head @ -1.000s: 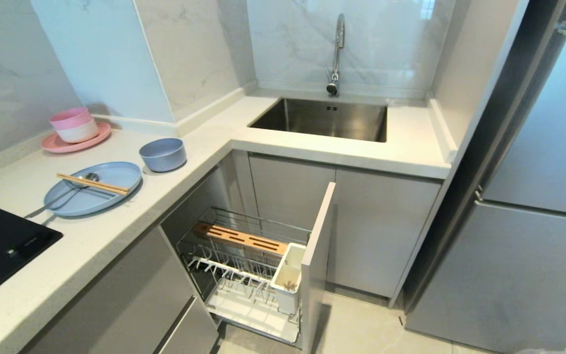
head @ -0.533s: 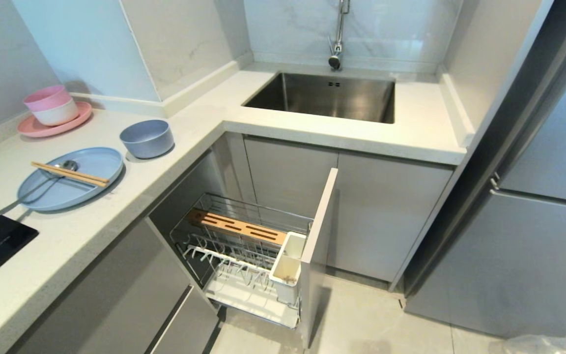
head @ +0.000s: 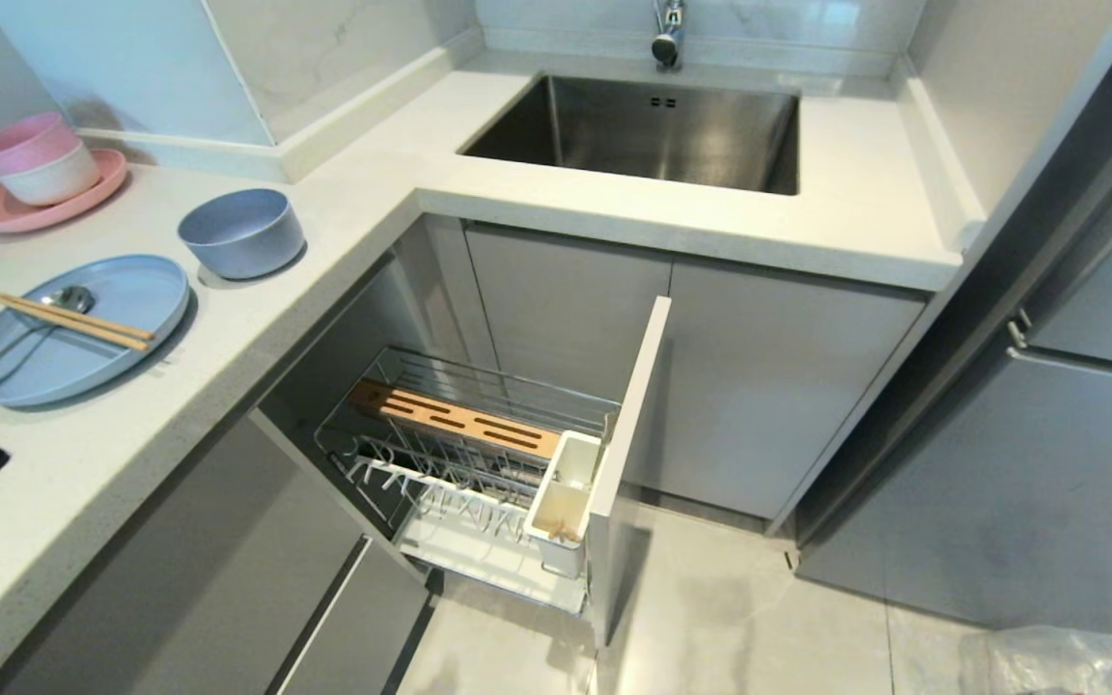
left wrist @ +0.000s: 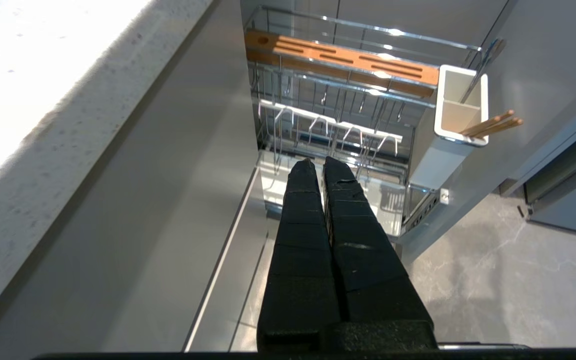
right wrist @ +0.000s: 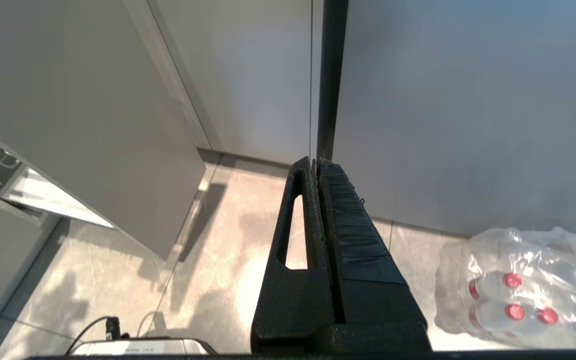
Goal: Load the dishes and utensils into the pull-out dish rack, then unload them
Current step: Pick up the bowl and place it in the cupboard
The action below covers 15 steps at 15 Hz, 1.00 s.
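- Since a second ago my head camera has tipped down: the whole kitchen sits higher in the head view. Plate [head: 73, 328] carries chopsticks [head: 71, 320] and spoon [head: 20, 338] on the counter [head: 324, 232], beside the bowl [head: 240, 232]; the dish rack [head: 479, 463] stands pulled out.
- Left wrist view: my left gripper [left wrist: 324, 165] hangs pressed together, empty, pointing at the rack's white hooks.
- Right wrist view: my right gripper [right wrist: 315, 165] hangs shut, empty, over the floor [right wrist: 208, 270].

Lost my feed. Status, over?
Left pincer and right pincer shut, empty. Plate, bowl, chopsticks, spoon on counter. Rack pulled out, path clear.
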### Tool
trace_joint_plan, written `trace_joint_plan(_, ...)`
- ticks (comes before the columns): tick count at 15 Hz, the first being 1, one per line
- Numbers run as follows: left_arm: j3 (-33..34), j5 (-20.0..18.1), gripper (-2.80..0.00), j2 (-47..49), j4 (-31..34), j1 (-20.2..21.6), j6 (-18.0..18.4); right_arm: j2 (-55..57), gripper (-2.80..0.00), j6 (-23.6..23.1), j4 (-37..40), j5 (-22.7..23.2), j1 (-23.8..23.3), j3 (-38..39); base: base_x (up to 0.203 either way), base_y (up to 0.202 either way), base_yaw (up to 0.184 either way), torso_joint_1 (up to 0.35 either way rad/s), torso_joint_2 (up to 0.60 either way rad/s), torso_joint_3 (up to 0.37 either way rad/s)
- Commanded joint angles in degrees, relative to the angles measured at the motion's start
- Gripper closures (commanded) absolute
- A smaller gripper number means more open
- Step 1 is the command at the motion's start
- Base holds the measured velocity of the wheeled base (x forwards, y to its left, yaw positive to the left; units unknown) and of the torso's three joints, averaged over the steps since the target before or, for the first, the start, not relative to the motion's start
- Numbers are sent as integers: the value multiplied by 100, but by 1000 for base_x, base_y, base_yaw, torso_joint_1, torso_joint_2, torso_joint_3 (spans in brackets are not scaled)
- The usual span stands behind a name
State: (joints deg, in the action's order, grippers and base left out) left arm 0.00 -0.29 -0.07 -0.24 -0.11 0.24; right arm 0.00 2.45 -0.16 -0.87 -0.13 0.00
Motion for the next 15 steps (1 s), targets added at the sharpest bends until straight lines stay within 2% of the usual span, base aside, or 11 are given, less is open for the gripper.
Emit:
trace_joint_plan(1, 0, 3, 0, -1, -2, 2, 2, 9, 0, 1, -2, -1, -2, 0, 0, 0, 0, 8, -1, -205)
trace_joint_plan(15, 0, 3, 0, -1, -2, 2, 2, 5, 0, 1, -2, -1, -3, 0, 0, 0, 0, 3, 3, -197)
